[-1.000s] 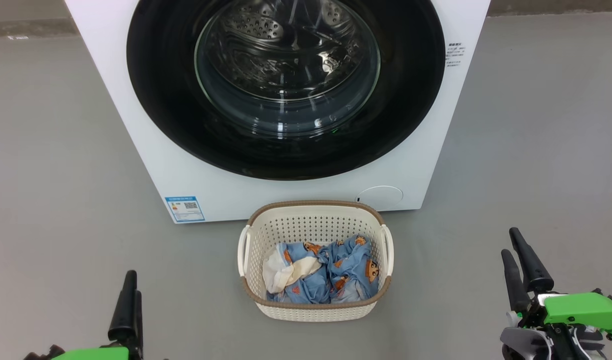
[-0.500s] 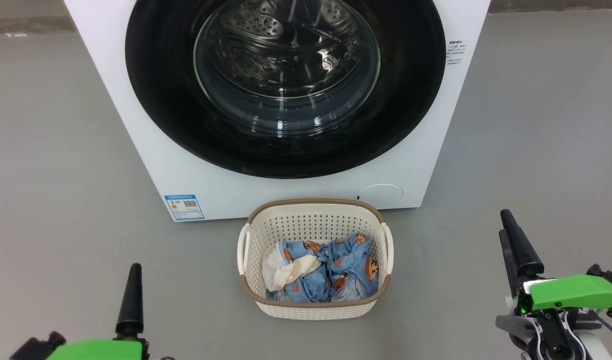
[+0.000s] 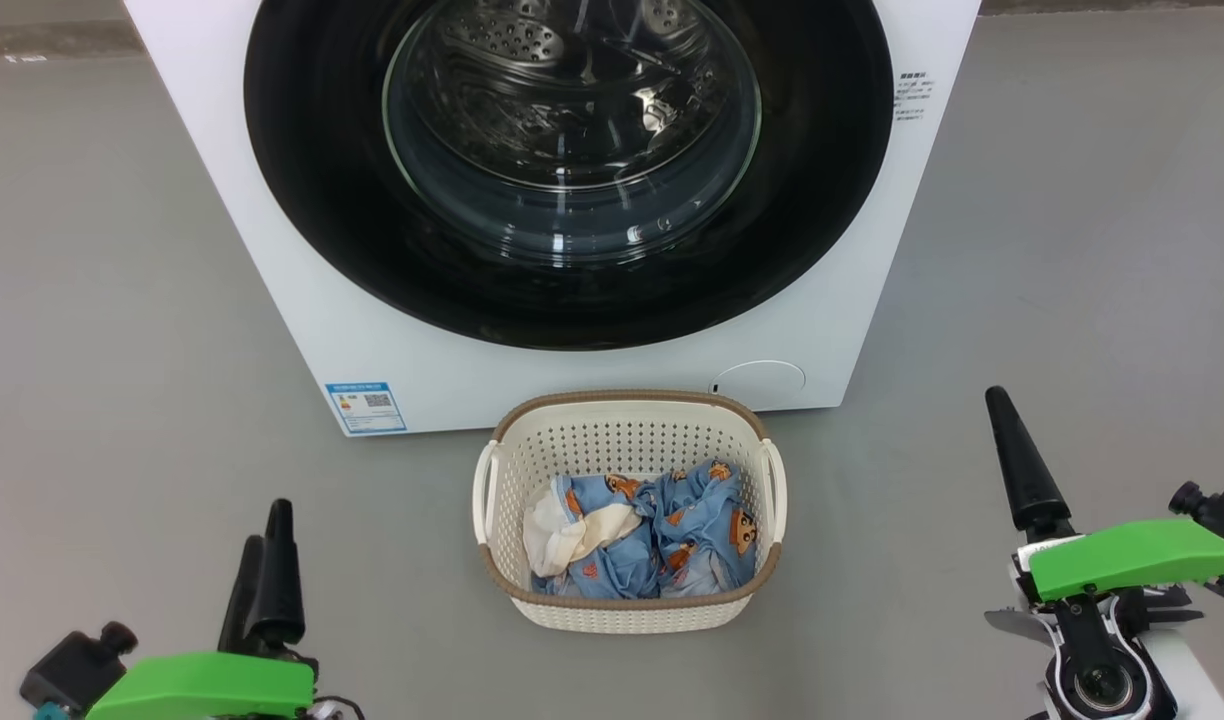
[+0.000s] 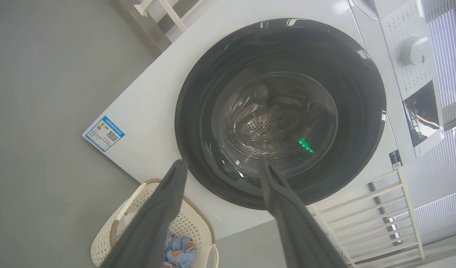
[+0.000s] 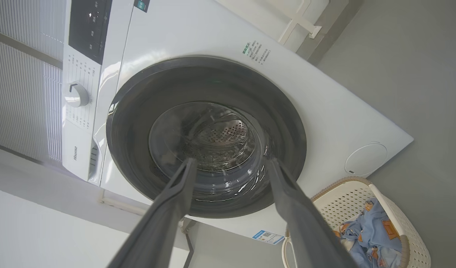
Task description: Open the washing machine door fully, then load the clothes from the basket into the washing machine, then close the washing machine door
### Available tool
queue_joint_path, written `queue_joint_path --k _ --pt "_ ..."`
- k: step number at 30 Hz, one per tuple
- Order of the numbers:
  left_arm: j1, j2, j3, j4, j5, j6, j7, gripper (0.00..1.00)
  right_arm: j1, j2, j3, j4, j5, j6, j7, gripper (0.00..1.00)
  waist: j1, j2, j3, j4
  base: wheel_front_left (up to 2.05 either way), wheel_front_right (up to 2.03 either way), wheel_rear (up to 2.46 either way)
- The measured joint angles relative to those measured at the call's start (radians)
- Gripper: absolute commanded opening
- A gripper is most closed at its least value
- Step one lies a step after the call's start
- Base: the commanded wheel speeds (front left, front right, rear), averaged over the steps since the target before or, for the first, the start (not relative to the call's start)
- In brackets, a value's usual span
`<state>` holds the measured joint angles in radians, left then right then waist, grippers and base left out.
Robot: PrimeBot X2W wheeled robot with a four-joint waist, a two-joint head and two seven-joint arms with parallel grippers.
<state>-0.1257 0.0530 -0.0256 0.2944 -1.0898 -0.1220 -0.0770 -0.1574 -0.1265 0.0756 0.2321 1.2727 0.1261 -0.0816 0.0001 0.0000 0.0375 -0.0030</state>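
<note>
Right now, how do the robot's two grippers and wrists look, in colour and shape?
The left gripper has two long, tapered black fingers rising from a bright green flat cover, with a black knob beside it. The right gripper is built the same; under its green cover sits a white and grey housing with a round dark lens.

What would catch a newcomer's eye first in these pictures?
The huge round black door of the white washing machine, shut, looms at the top of the head view. Below it on the grey floor stands a cream basket of blue clothes, with the left gripper and right gripper, both open, at the lower corners.
</note>
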Motion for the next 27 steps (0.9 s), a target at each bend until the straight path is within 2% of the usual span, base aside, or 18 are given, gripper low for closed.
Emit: queue_joint_path --k 20,27 --pt "-0.027 0.010 -0.031 0.032 0.277 0.001 -0.057 1.00 -0.052 -0.033 0.057 0.049 -0.320 0.000 -0.054 1.00 0.0000 0.0000 0.008 0.004 0.00 0.00 0.00" --pt "-0.047 0.021 -0.049 0.055 0.388 0.034 -0.081 1.00 -0.073 -0.039 0.076 0.070 -0.430 0.000 -0.075 1.00 0.0000 0.0000 0.009 0.007 0.00 0.00 0.00"
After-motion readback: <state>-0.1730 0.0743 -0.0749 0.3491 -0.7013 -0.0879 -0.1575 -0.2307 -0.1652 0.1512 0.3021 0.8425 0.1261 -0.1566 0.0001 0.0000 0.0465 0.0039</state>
